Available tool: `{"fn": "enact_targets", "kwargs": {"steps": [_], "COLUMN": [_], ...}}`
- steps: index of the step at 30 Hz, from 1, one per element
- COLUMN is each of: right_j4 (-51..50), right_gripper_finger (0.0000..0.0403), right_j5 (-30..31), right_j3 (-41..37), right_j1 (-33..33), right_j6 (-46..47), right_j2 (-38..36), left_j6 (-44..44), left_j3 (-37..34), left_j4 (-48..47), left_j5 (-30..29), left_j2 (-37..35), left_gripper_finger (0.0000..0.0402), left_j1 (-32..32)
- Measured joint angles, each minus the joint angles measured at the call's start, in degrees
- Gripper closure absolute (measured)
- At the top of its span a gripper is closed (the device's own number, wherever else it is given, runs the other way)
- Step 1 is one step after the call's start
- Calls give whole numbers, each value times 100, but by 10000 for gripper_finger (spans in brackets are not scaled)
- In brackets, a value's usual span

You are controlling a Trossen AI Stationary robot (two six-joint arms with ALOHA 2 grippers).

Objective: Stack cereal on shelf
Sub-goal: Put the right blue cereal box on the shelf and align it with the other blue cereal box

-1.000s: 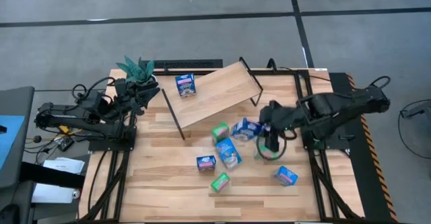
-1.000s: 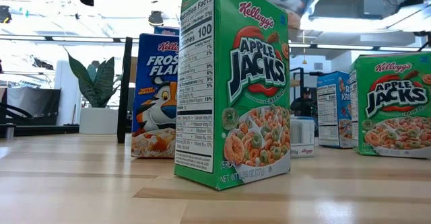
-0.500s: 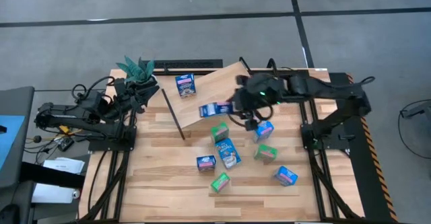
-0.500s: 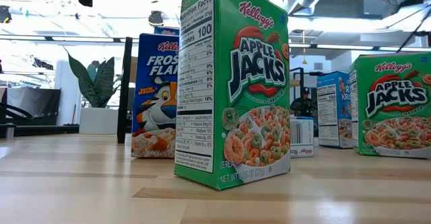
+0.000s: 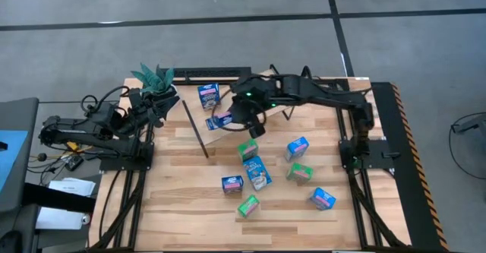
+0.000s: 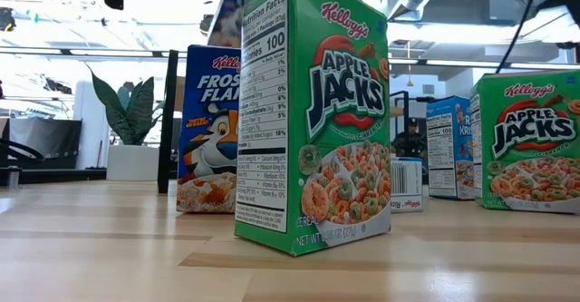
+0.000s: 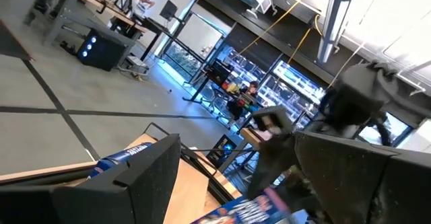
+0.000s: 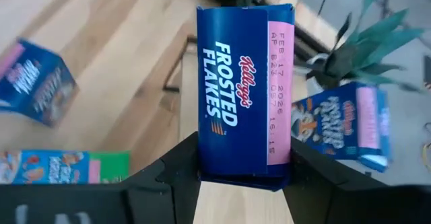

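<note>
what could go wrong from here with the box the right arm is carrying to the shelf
1. The right hand holds the Frosted Flakes box only by one end, so most of it sticks out; it may swing or slip on the way.
2. A box already stands on the shelf, close to the carried one; setting down too near might knock it over.
3. A box released off balance may slide or tip.

"Kellogg's Apple Jacks" and "Nutrition Facts, Calories 100" show on the green box (image 6: 313,121); "Frosted Flakes", "FEB 17 2026" on the blue box (image 8: 244,89).
</note>
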Motion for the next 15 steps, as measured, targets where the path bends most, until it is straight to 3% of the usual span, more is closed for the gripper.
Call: {"fn": "enact_targets", "kwargs": {"steps": [5,15], "right_j4": [-171,-184], "right_gripper_finger": [203,203], "right_j5": [9,-34], "right_j3": [204,220], "right_j1": [-91,-223], "right_j6": [-349,-377], "right_j2": [365,319], "left_j6": [5,95], "left_j3": [-1,-2], "left_j4": [-8,-4], "left_j5": [-15,-17], "left_j2": [0,-2], "left_gripper_finger": [119,119], "left_j1": [0,-1]}}
